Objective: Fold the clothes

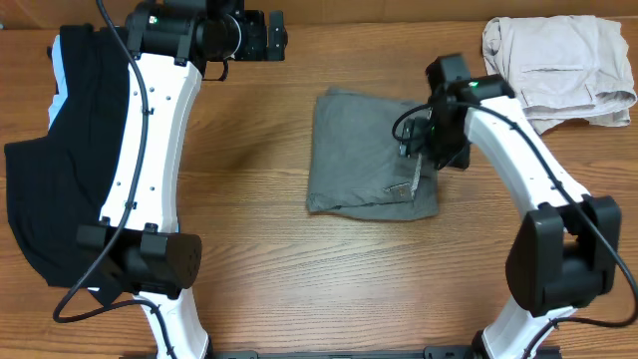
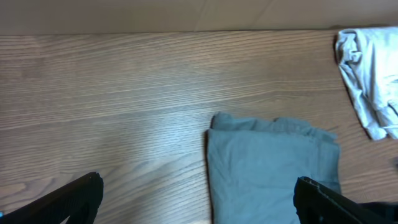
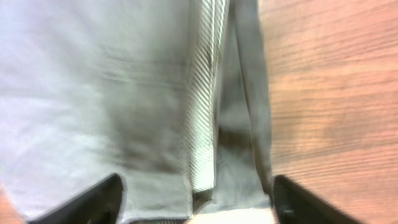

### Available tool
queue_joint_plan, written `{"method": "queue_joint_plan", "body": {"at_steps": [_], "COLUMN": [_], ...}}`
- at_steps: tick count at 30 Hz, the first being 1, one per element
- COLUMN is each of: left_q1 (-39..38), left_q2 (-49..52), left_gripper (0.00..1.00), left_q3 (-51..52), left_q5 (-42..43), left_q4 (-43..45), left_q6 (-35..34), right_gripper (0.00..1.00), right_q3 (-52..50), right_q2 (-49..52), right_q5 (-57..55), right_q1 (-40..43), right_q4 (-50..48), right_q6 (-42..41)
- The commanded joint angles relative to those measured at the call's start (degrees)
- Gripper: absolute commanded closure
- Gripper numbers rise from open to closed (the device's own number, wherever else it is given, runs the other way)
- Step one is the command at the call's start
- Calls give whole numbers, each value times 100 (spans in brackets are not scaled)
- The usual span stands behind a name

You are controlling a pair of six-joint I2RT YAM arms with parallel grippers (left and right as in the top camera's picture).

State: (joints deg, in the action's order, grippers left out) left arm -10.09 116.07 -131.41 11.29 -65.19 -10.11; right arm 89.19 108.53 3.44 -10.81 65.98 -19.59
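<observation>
At the near edge of the table (image 1: 259,249) the bases of both arms are cut off by the frame. Just beyond them, in the middle of the wood, the grey shorts (image 1: 369,155) lie folded into a rough rectangle, flat on the surface, with the near right corner a little ragged.

The right gripper (image 1: 417,170) hangs low over the right edge of that bundle. From the right wrist its two fingers stand wide apart (image 3: 199,202) with nothing pinched between them; below them lie the grey cloth (image 3: 93,93) and a strip of pale lining (image 3: 202,93) showing in a fold. Whether the fingertips touch the fabric is hard to tell, as the close view is blurred.

The left arm (image 1: 150,150) crosses the black garment (image 1: 60,179) on the left and hides part of it; a light-blue edge shows near its far end. The garment's near side is partly behind the arm's base.

Farther back, the left gripper (image 1: 267,38) sits well apart from the shorts, its fingers spread and empty (image 2: 199,205); its camera sees the far edge of the grey bundle (image 2: 267,162).

At the far right corner lie the white shorts (image 1: 558,70), crumpled, cut off in the left wrist view (image 2: 370,74).
</observation>
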Motion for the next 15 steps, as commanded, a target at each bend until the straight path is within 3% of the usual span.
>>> {"method": "queue_joint_plan", "body": {"at_steps": [1,4,15], "left_q1": [17,22,22], "left_q2": [83,83,83], "left_gripper": [0,0,0], "left_q3": [-79,-79,-79], "left_q5": [-308,-400,-402], "left_q4": [-20,-35,-81], "left_q6": [136,133,133], "right_gripper": [12,4,0], "right_q3": [28,-234,-562], "right_q2": [-173,-76,726], "right_q5": [17,293,767], "right_q1": [133,234,420], "right_q4": [-225,-614,-1237], "right_q6": [413,778,1069]}}
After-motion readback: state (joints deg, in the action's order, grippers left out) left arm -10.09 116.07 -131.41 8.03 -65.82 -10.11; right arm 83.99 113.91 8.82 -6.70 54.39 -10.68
